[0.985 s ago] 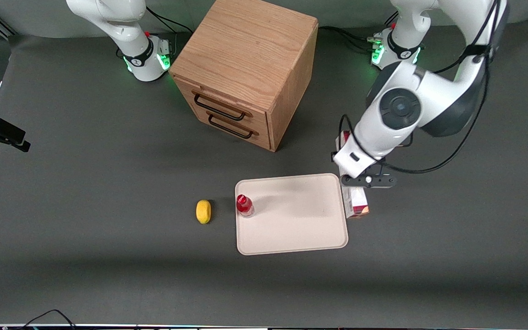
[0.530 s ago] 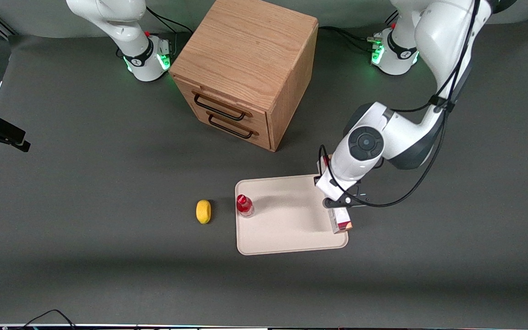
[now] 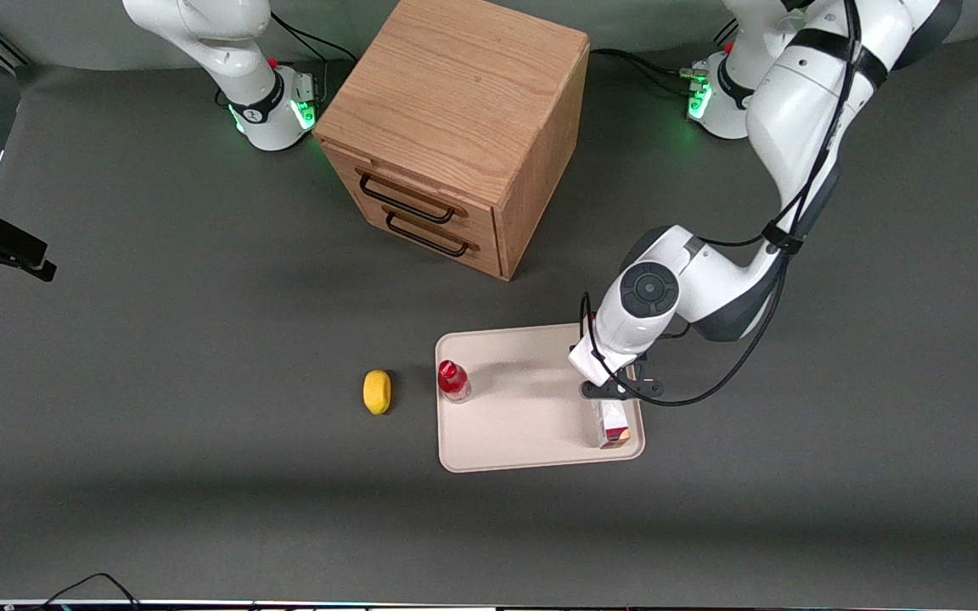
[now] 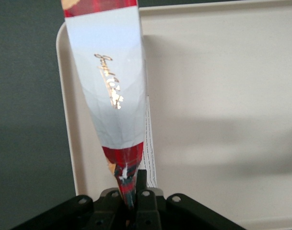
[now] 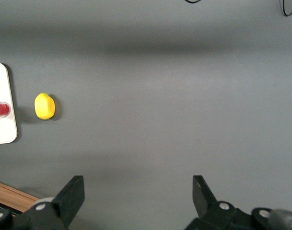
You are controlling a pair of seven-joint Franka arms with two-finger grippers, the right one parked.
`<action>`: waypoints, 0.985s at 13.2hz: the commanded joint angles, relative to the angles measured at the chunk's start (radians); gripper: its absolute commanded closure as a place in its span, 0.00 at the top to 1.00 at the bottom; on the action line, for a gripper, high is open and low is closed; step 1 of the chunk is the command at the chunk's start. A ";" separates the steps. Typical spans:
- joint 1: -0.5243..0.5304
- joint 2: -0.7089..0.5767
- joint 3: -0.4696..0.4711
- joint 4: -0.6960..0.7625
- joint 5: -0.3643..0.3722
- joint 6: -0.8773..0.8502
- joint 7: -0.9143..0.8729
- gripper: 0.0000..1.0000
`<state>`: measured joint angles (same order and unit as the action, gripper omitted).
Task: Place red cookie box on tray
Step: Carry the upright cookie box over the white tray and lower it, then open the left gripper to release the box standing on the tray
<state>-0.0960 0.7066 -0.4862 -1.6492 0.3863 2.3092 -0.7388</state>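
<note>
Red cookie box (image 3: 614,426) position: over the tray (image 3: 531,441), along the short edge that faces the working arm's end of the desk (image 3: 158,356). Its tan end points toward the front camera and lies just inside the tray's near corner. In the left wrist view the red cookie box (image 4: 110,91) shows a white face with gold script and a dark red band at each end; it runs parallel to the tray (image 4: 222,96) rim, inside it. Whether the box rests on the tray floor or hangs just above it cannot be told.

End effector (image 3: 619,392) position: directly over the box, at the end of the box farther from the front camera. In the left wrist view the end effector (image 4: 131,191) has its fingers closed together on the narrow red end of the box, clamping it.

Other items, near to far:
- Lemon (image 3: 377,391): on the desk, near the tray's short edge that faces the parked arm's end, apart from it.
- Red-capped bottle (image 3: 452,380): upright on the tray, just inside that same edge.
- Wooden drawer cabinet (image 3: 455,127): farther from the front camera than the tray, well apart from it, with two black handles on its drawers.
</note>
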 commanded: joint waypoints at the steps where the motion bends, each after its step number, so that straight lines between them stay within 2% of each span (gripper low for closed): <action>1: -0.010 0.020 0.003 0.029 0.040 0.007 -0.024 0.00; 3: -0.008 0.028 0.006 0.029 0.048 0.007 -0.022 0.00; 4: -0.008 0.030 0.006 0.029 0.048 0.007 -0.022 0.46; 5: -0.005 0.030 0.006 0.029 0.049 0.007 -0.021 0.99; 13: 0.013 -0.016 0.009 0.029 0.057 -0.017 -0.007 1.00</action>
<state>-0.0885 0.7278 -0.4756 -1.6221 0.4232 2.3157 -0.7386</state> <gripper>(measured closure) 0.000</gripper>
